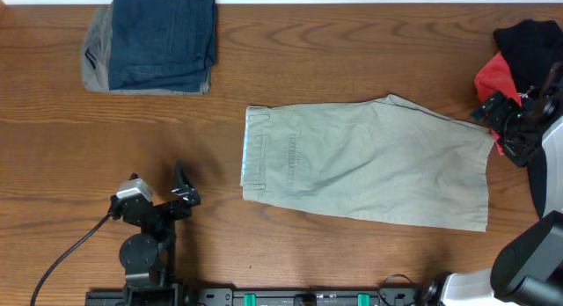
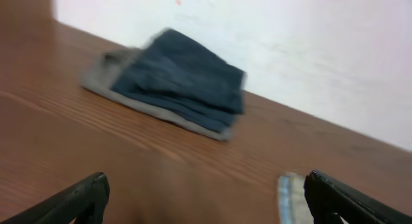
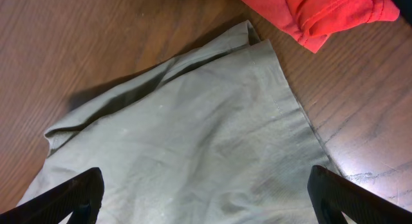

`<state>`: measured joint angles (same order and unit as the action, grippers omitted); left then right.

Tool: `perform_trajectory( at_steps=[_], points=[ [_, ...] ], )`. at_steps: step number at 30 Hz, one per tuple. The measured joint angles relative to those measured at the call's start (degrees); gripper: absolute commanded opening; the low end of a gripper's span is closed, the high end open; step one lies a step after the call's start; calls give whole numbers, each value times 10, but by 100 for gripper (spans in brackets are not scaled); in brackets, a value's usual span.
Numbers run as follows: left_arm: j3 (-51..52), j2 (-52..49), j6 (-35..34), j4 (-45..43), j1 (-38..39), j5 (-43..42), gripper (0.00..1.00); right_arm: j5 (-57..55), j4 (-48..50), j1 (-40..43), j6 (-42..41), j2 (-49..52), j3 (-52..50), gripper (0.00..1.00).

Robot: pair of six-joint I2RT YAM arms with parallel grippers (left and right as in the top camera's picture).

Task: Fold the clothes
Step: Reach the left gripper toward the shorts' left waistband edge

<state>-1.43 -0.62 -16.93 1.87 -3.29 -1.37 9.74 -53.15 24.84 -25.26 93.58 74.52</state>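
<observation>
Khaki trousers (image 1: 365,161) lie flat on the wooden surface (image 1: 106,139), right of centre. The waistband is at the left end and the legs run right, one leg laid over the other. The hem end is at the far right and the cloth is a bit creased.

Left claw (image 1: 183,187) is near-left, well apart from the trousers and over bare wood. Its jaws are wide open with nothing in them. In the left wrist view both fingers (image 2: 77,201) sit at the frame's lower corners with mostly wood and a bit of the trousers between them.

Right claw (image 1: 500,128) is at the right edge, just beside the far hem corner of the trousers. Its jaws are spread wide and hold nothing. In the right wrist view its fingers (image 3: 71,195) straddle the leg end, with cloth below them. They don't touch it.

A red garment (image 1: 493,77) sits by that hem corner, close to it but apart. A black garment (image 1: 532,42) is piled on the red one at far right.

Folded dark blue jeans (image 1: 163,38) are far-left, stacked on a grey garment (image 1: 95,60) that sticks out at the left side. That stack is well apart from the trousers.
</observation>
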Motion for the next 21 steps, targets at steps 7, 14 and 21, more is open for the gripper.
perform_trajectory(
  at_steps=[7,14,21],
  points=[
    [3,-6,-132,-30,0,-174,98,2,0,0,0,0,0,99],
    [8,-9,-163,-142,0,-317,98,3,0,0,0,0,0,99],
    [-94,-58,-95,-89,0,-351,98,4,-1,0,0,0,0,99]
  ],
)
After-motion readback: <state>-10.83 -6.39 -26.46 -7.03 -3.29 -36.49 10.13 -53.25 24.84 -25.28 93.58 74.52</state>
